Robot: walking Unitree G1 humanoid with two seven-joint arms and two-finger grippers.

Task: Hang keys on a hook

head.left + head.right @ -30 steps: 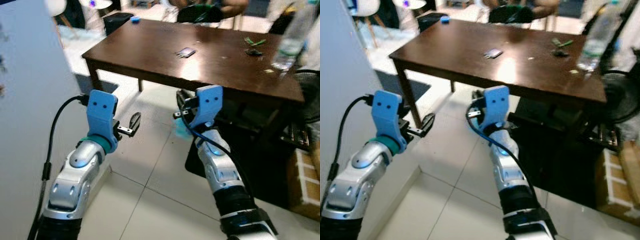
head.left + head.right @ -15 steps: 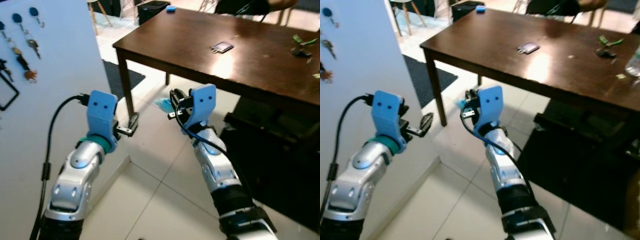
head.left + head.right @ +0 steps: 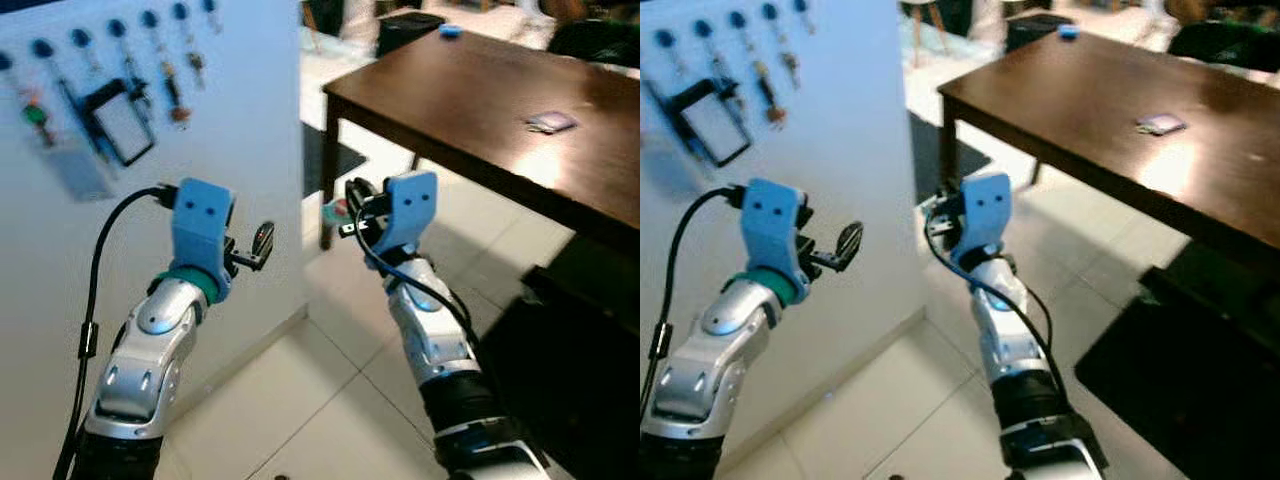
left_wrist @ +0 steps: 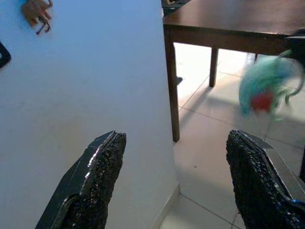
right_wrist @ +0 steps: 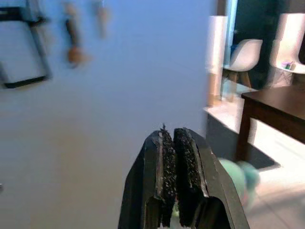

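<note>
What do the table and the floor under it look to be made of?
The table looks like dark brown wood or veneer with a glossy finish, since light glares off its top. The floor looks like pale glazed tile: thin grout lines cross it and it has a faint sheen.

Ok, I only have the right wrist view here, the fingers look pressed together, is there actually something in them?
Observer: Yes. The left wrist view shows a teal and red keychain, blurred, dangling at the right gripper.
Operator: And the other gripper?
Observer: The left gripper is open, with nothing between its fingers, held up beside the white wall.
Operator: Where are the hooks from the head camera?
Observer: A row of blue hooks runs along the upper wall, to the robot's left, several with keys, plus a dark-framed card.
</note>
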